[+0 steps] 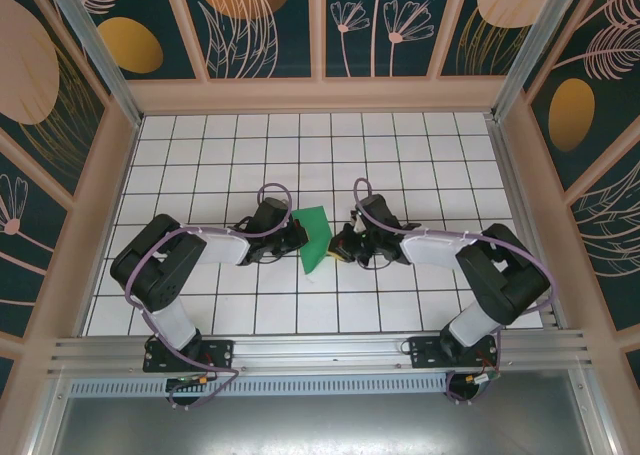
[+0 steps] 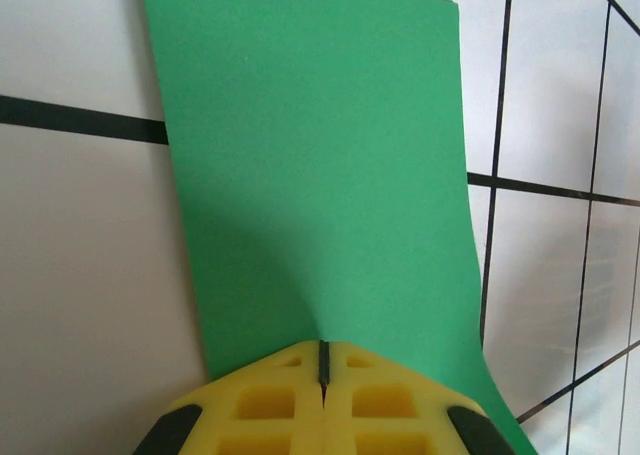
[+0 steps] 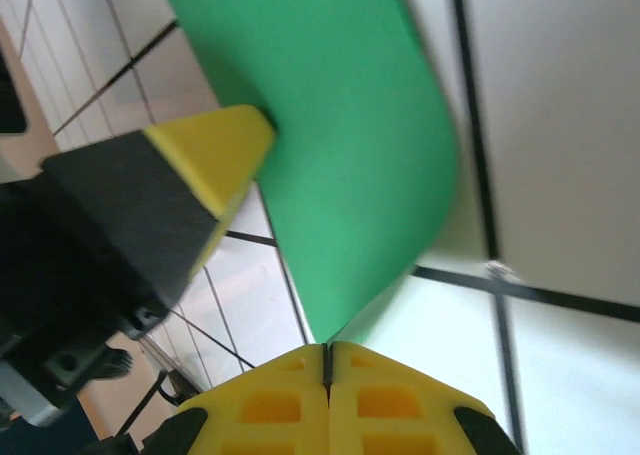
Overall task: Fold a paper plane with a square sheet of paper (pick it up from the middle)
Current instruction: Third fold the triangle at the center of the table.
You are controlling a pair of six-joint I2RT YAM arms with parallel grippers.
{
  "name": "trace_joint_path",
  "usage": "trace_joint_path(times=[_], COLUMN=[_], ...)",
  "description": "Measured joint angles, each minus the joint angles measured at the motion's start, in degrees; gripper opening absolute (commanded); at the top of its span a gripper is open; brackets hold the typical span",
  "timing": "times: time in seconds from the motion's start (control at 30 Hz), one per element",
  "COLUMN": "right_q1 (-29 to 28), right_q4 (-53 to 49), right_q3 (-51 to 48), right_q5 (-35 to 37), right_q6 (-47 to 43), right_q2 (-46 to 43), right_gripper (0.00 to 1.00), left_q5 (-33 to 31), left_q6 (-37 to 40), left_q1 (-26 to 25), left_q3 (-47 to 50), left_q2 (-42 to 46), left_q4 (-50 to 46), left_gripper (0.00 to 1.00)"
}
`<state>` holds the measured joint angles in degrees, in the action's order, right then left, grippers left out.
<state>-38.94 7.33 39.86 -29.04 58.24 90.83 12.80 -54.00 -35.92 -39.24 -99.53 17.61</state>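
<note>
The square sheet of paper [image 1: 314, 233], bright green, hangs curved above the white tiles between my two grippers. My left gripper [image 1: 300, 238] is shut on its left edge. In the left wrist view the yellow jaws [image 2: 323, 363] pinch the sheet's [image 2: 320, 175] near edge, and the paper bends away from them. My right gripper [image 1: 337, 244] is shut on the sheet's other side. In the right wrist view its jaws [image 3: 327, 357] close on a pointed corner of the green sheet [image 3: 340, 145]. The left gripper's yellow and black finger [image 3: 205, 155] touches the paper at upper left.
The white grid table [image 1: 300, 145] is boxed in by beige frame walls [image 1: 320, 95] with patterned panels. An aluminium rail [image 1: 320, 350] runs along the near edge by both arm bases. Both arms reach in toward the middle.
</note>
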Motion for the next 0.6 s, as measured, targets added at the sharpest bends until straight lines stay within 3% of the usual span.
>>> trace_joint_path(times=[0.33,0.6], right_q1=[-1.2,-2.05], right_q4=[0.17,0.59], right_q3=[6.8,8.5], right_q5=[-0.61,-0.61], right_q6=[-0.92,-1.88], right_q2=[7.65,10.67], right_gripper=[0.02,0.02], left_q5=[-6.56,-10.36], left_q6=[5.84,7.52], left_q1=[-0.09,1.62], left_q3=[-1.95,-3.8], left_q2=[5.68,6.67], left_q4=[-10.86,-12.28], left_gripper=[0.02,0.0])
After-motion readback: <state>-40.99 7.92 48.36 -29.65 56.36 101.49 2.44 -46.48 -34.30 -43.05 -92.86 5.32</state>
